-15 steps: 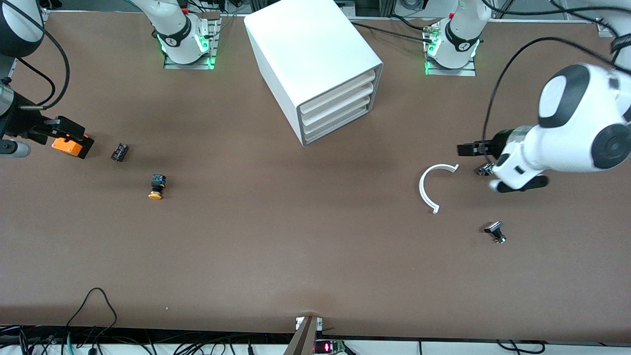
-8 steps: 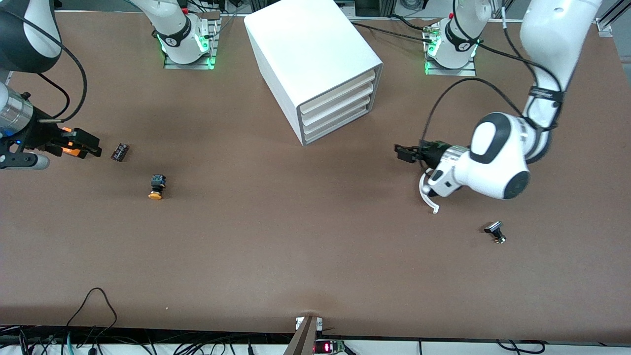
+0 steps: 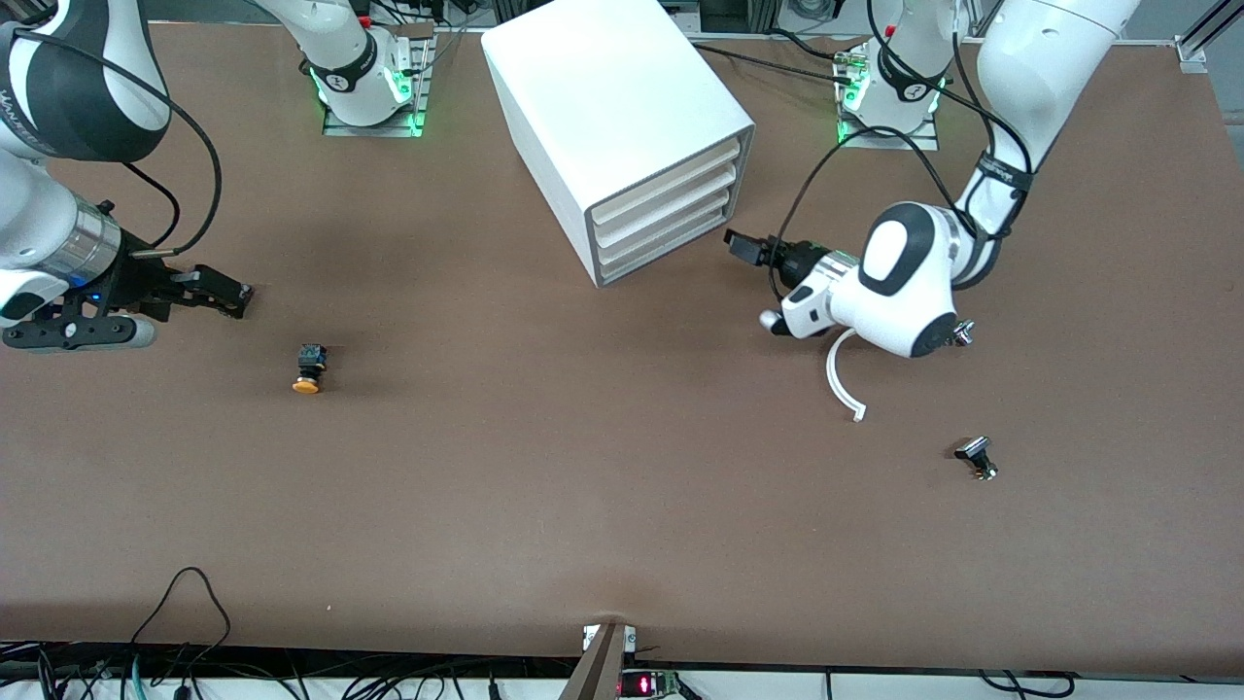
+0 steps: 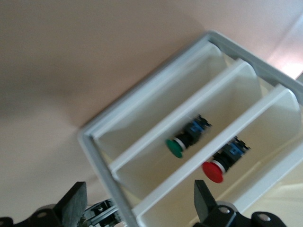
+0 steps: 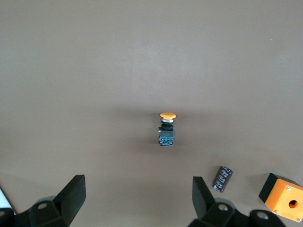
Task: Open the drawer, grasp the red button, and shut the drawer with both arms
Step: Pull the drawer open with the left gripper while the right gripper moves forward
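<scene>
The white cabinet [image 3: 622, 117] stands near the arms' bases, its four drawers [image 3: 664, 216] all pushed in. My left gripper [image 3: 741, 248] is open and empty, close in front of the drawer fronts. In the left wrist view [image 4: 138, 208] it faces the drawer stack, and the red button [image 4: 214, 170] lies inside one drawer [image 4: 265, 137]. A green-capped button [image 4: 176, 146] lies in the drawer beside it. My right gripper [image 3: 225, 297] is open and empty, well above the table at the right arm's end; it also shows in the right wrist view [image 5: 137, 198].
An orange-yellow button [image 3: 308, 370] [image 5: 166, 126] lies near the right gripper. A black cylinder [image 5: 222, 178] and an orange box with a hole [image 5: 284, 202] show in the right wrist view. A white curved strip [image 3: 838, 377] and a small black part [image 3: 975, 458] lie at the left arm's end.
My left arm has swung in from the table's end to the cabinet front. My right gripper has moved toward the table's middle, over the orange box and black cylinder.
</scene>
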